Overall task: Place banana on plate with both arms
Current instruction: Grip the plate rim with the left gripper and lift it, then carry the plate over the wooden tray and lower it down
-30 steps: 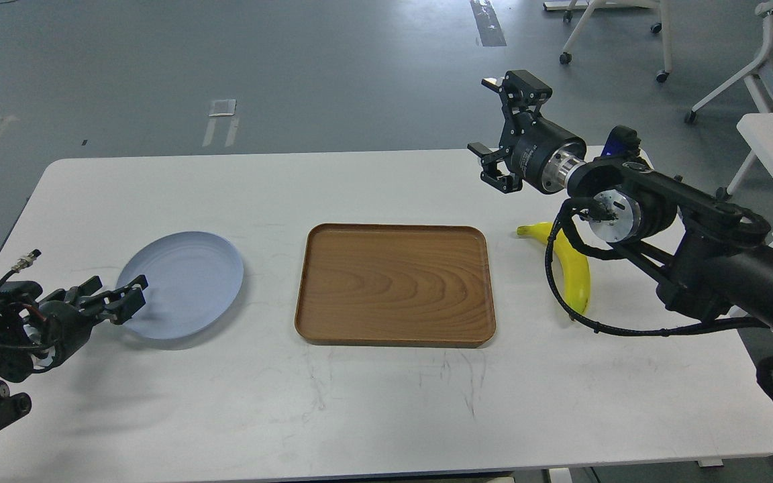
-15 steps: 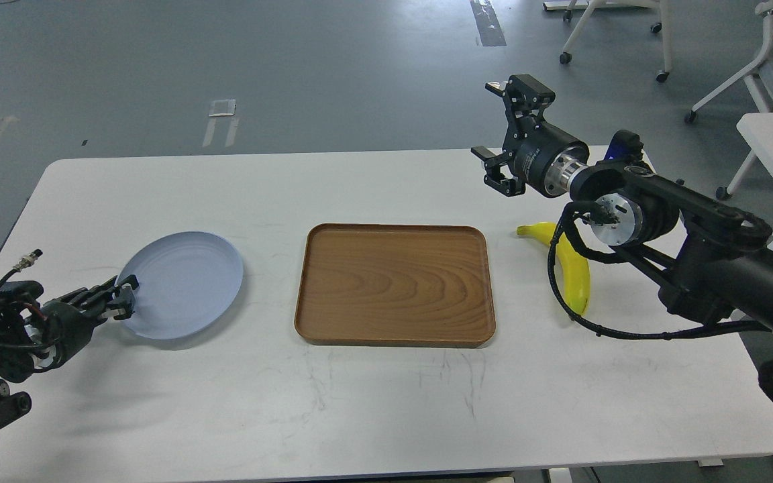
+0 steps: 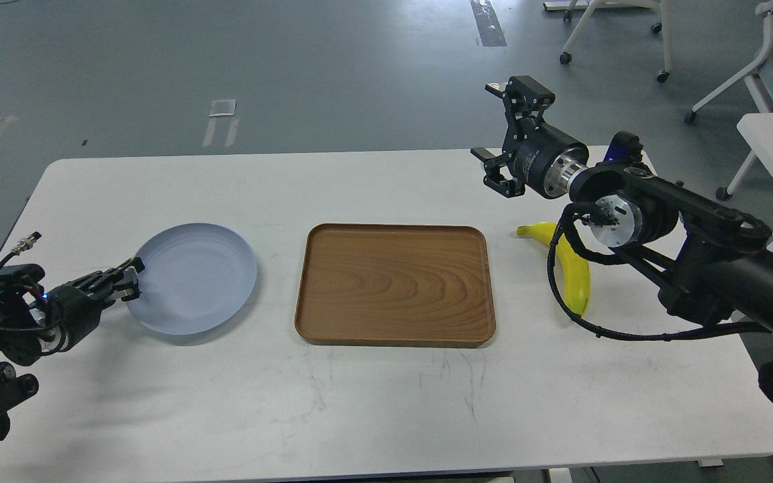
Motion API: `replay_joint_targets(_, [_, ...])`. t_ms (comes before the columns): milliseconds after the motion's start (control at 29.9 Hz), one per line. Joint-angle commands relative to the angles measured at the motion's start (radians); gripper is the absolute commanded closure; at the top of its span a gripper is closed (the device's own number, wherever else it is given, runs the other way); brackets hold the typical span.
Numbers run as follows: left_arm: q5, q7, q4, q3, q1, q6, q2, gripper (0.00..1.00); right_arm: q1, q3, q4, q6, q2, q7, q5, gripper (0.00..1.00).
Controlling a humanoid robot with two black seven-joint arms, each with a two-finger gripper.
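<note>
The pale blue plate (image 3: 192,278) is on the left of the white table, and its shadow shows along its near and right edge. My left gripper (image 3: 125,282) is shut on the plate's left rim. The yellow banana (image 3: 573,272) lies on the table right of the wooden tray, partly behind my right arm's black cable. My right gripper (image 3: 504,131) hangs open and empty above the table's back right, up and left of the banana.
A rectangular brown wooden tray (image 3: 393,285) lies in the middle of the table between plate and banana. The right arm's body and cables (image 3: 695,261) cover the table's right side. Chairs and another white table stand on the floor at the far right.
My left gripper has closed on the plate's left rim, and the plate has shifted a little to the right and away from me. The right gripper has barely moved.
</note>
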Motion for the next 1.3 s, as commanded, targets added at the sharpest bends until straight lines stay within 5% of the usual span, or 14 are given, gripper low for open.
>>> replay_joint_targets(0, [0.001,0.000,-0.088,0.000,-0.069,-0.032,0.039,1.00,0.006,0.001,0.002,0.000,0.000,0.000,0.001,0.00])
replay_joint_targets(201, [-0.001,0.000,-0.191,-0.017,-0.229,-0.225,0.098,1.00,0.018,0.001,0.002,0.000,0.000,0.000,-0.001,0.00])
replay_joint_targets(435, [0.013,0.000,-0.306,-0.018,-0.252,-0.222,0.089,1.00,0.018,0.005,0.002,0.000,-0.002,0.000,0.001,0.00])
replay_joint_targets(702, [0.028,0.000,-0.299,-0.015,-0.315,-0.209,-0.092,1.00,0.021,0.011,0.005,0.002,-0.031,0.000,0.001,0.00])
replay_joint_targets(1271, [0.050,0.000,-0.125,0.029,-0.336,-0.207,-0.373,1.00,0.021,0.051,0.007,0.002,-0.126,-0.001,0.004,0.01])
